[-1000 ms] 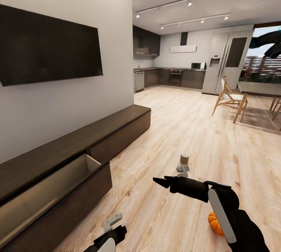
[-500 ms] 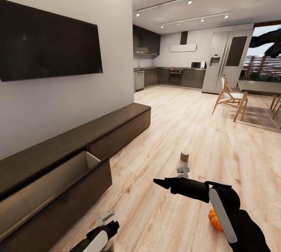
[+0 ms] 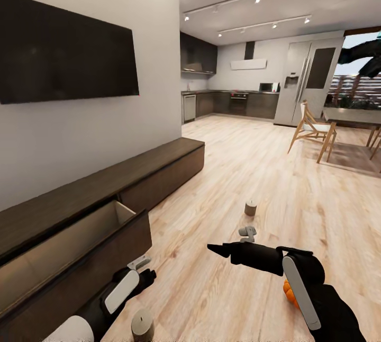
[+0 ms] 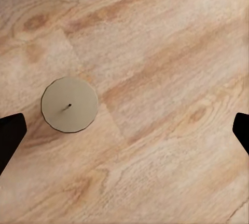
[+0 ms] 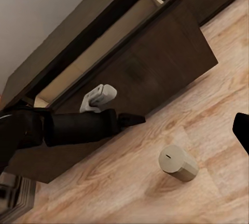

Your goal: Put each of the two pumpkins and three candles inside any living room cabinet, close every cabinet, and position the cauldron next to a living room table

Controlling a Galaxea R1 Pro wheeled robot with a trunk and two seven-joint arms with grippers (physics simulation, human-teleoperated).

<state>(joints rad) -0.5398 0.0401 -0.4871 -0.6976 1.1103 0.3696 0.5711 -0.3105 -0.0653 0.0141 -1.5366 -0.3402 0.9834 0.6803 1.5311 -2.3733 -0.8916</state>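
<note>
Risk: spread-open left gripper [image 4: 124, 130] hovers over, but not centred on, the stubby grey cream-topped candle [image 4: 69, 104]; descending off-centre could topple it. Right fingers' state unclear.

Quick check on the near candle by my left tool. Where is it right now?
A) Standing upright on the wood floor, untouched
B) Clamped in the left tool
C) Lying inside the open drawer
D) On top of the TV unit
A. The near candle stands upright on the floor, and the left wrist view shows its top between the spread fingers of the open left tool, with floor around it.
</note>
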